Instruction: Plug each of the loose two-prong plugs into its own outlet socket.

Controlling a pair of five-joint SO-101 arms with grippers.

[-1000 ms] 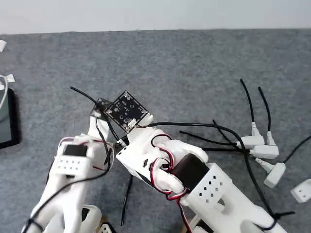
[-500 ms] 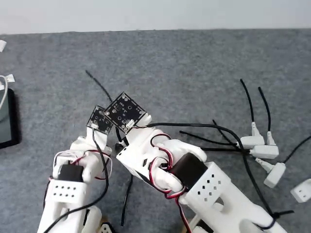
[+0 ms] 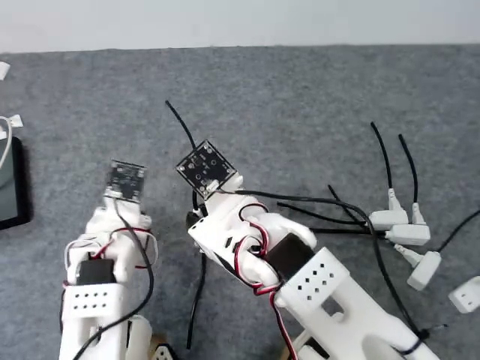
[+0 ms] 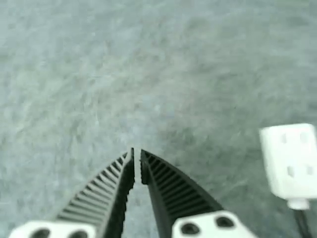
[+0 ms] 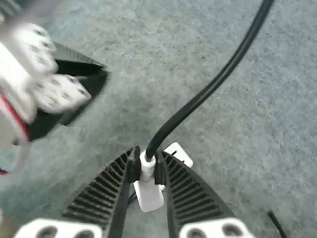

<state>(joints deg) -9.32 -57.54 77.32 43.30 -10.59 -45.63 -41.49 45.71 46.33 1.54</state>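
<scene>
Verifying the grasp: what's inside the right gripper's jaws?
A white plug with its black cord, clamped in the right gripper. Its prongs are hidden, probably under its own body.

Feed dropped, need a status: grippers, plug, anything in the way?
Left gripper shut, holding nothing, over carpet. Right gripper shut on white plug, black cord trailing. Outlet socket beside left gripper. No obstruction seen.
</scene>
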